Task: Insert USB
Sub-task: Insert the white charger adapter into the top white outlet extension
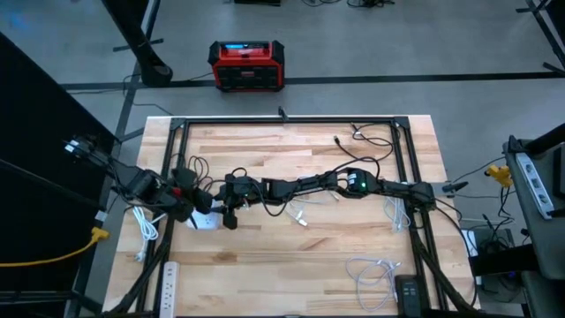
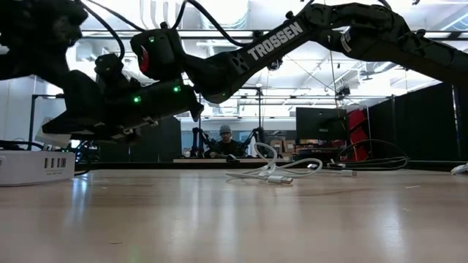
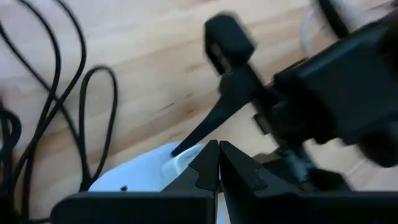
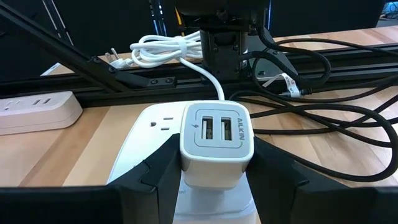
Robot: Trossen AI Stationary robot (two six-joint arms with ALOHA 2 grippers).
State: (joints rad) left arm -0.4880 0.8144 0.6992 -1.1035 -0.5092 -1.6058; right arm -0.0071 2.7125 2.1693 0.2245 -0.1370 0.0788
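Right wrist view alone shows right gripper (image 4: 217,171) clamping USB charger (image 4: 217,148).

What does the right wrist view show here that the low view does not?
Only the right wrist view: the right tool gripping a white charger block by its sides, its two USB ports facing the camera, over a white power strip, and a coiled white cable behind. Only the low view: a loose white cable on the table and a person seated beyond. Both: the wooden table.
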